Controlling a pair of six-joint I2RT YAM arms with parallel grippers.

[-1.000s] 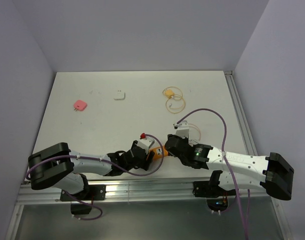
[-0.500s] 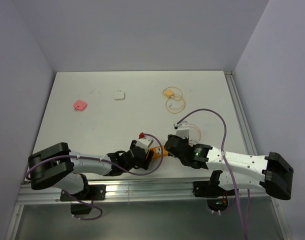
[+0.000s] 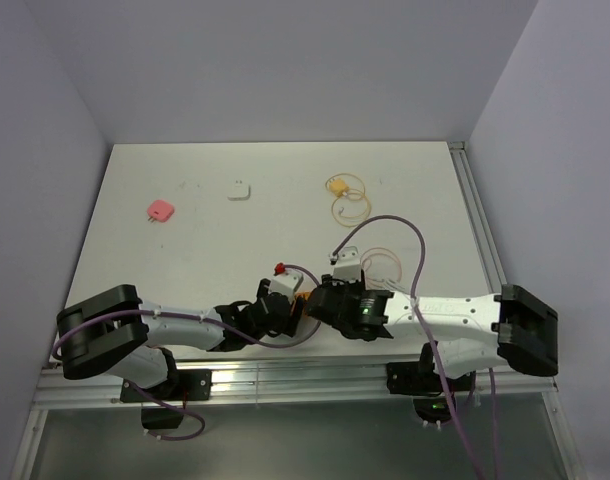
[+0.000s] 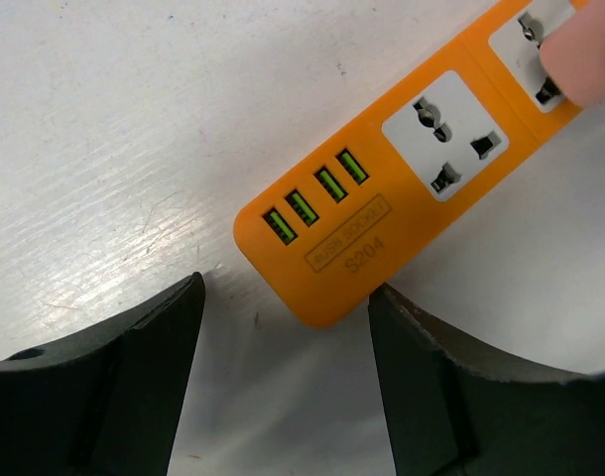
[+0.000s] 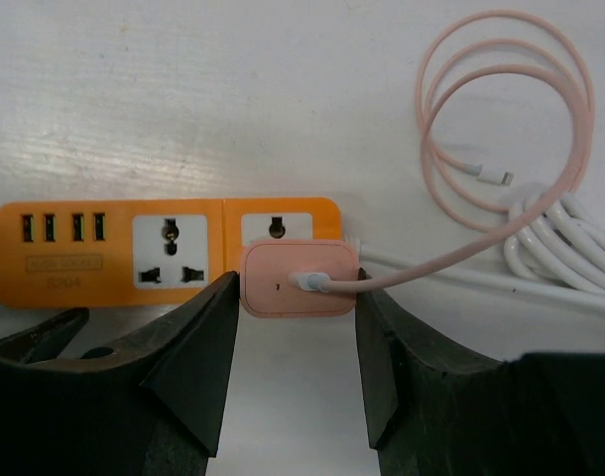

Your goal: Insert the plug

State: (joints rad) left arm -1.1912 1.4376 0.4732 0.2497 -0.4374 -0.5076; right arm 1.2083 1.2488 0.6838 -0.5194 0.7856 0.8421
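Right wrist view had the pink plug (image 5: 273,270) pinched between the fingers of my right gripper (image 5: 296,297), one finger against each flank. The plug sat over the second socket of the orange power strip (image 5: 64,283), covering its two lower holes and leaving only the top hole showing. Its pink cable (image 5: 382,283) ran off to one side and coiled on the table, near a bundle of white cable (image 5: 550,248).

From the left wrist camera, my left gripper (image 4: 285,293) was spread around the USB end of the strip. One finger touched the strip's corner and the other stood apart from it with bare table between, so I was bracketing the strip rather than clamping it. The plug showed at the far corner of that view, on the second socket.

I judged the task to be well along: the plug was carried to the strip, lined up with a socket and resting on it. I could not tell from above whether the pins were fully seated or only started. What remained, as I read it, was to press the plug home while the strip was braced, then let go.
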